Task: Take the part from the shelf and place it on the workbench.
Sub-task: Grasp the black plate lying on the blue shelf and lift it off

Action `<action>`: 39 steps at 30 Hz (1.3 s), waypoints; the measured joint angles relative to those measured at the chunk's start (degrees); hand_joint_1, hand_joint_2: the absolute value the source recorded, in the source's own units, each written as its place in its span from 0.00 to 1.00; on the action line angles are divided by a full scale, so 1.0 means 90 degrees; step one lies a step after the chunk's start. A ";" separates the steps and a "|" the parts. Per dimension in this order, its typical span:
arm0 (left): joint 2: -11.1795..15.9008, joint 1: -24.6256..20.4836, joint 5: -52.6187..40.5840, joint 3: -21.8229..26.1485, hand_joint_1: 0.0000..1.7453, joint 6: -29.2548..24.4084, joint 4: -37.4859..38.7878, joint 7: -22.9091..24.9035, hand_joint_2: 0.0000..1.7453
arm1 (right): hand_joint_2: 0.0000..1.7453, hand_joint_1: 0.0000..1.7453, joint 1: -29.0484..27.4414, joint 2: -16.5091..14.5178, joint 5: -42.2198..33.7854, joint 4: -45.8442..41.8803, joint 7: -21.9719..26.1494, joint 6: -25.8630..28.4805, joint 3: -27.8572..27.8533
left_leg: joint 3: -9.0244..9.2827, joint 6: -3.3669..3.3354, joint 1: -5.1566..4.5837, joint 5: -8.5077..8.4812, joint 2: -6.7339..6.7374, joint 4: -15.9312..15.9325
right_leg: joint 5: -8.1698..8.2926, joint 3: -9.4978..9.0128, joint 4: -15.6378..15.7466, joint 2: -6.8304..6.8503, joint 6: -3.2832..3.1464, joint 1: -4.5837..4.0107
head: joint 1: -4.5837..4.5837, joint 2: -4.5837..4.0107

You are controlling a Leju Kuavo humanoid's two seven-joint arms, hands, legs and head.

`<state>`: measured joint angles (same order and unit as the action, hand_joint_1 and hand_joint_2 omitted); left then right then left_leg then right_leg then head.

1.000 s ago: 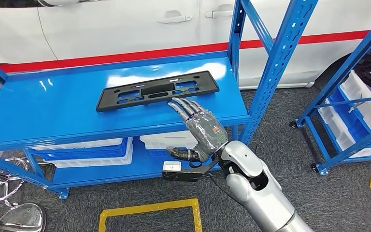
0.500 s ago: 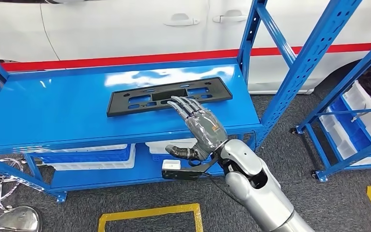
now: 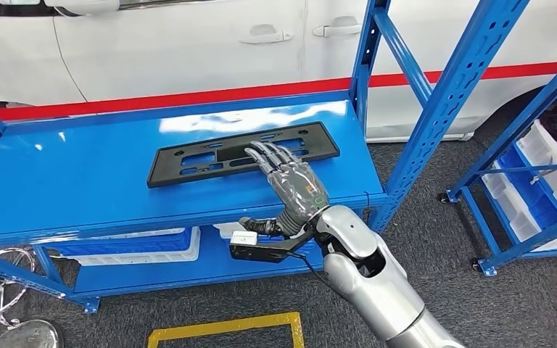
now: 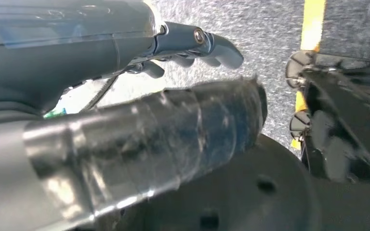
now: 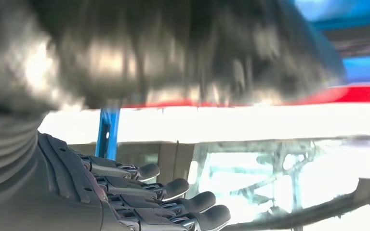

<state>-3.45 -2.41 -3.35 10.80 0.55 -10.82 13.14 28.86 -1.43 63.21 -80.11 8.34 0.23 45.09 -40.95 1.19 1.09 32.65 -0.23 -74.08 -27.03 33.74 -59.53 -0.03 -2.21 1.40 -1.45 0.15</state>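
The flat black rectangular plastic part (image 3: 243, 153) with cut-out slots lies on the top board of the blue metal shelf (image 3: 80, 181). The right hand (image 3: 290, 181), fingers spread and holding nothing, reaches over its near edge. The left hand (image 4: 125, 43) hangs empty, fingers loosely apart.

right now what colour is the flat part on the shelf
Black part, on the blue shelf; clearest in the head view.

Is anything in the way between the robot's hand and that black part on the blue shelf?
Nothing visible is. The right hand reaches over the black part on the blue shelf, its fingertips over its near edge.
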 joint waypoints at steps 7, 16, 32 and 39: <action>-0.0005 -0.0010 -0.0148 0.0132 0.00 0.0027 -0.0004 -0.0157 0.00 | 0.00 0.00 0.0536 -0.0232 -0.0762 0.0908 0.0352 -0.0095 -0.0254 | 0.0672 -0.0044 0.0005 -0.0916 -0.0014 0.1771 | -0.0120 -0.0128 -0.0012 -0.0018 0.0123 -0.0007 | 0.0001 0.0000; 0.0007 -0.0005 -0.0159 0.0295 0.00 0.0039 -0.0005 -0.0168 0.00 | 0.00 0.00 0.0890 -0.0232 -0.1258 0.1440 0.0778 -0.0147 -0.0692 | 0.0683 -0.0138 -0.0033 -0.0885 -0.0023 0.1776 | -0.0094 -0.0210 0.0124 0.0004 0.0121 0.0011 | 0.0001 0.0000; 0.0029 -0.0006 -0.0315 0.0448 0.00 0.0108 -0.0015 -0.0214 0.00 | 0.00 0.00 0.0886 -0.0167 -0.1214 0.1631 0.0811 -0.0128 -0.0699 | 0.0946 -0.0351 -0.0010 -0.0931 -0.0238 0.2025 | -0.0397 0.0471 -0.1080 -0.0018 0.0391 0.0088 | 0.0009 0.0000; 0.0050 0.0018 -0.0313 0.0529 0.00 0.0112 -0.0017 -0.0212 0.00 | 0.00 0.00 0.0889 -0.0172 -0.1214 0.1711 0.0829 -0.0128 -0.0699 | 0.0731 -0.0062 0.0036 -0.0751 -0.0435 0.1674 | -0.0062 0.0117 -0.0213 -0.0155 0.0189 0.0079 | 0.0012 0.0000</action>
<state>-2.99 -2.25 -6.16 15.56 1.56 -10.97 11.23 36.86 -2.97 52.28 -64.71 15.80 -0.92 38.80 -34.38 0.63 1.42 25.90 -4.15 -59.02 -27.59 34.80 -61.45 -1.42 -0.51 2.11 -1.34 0.15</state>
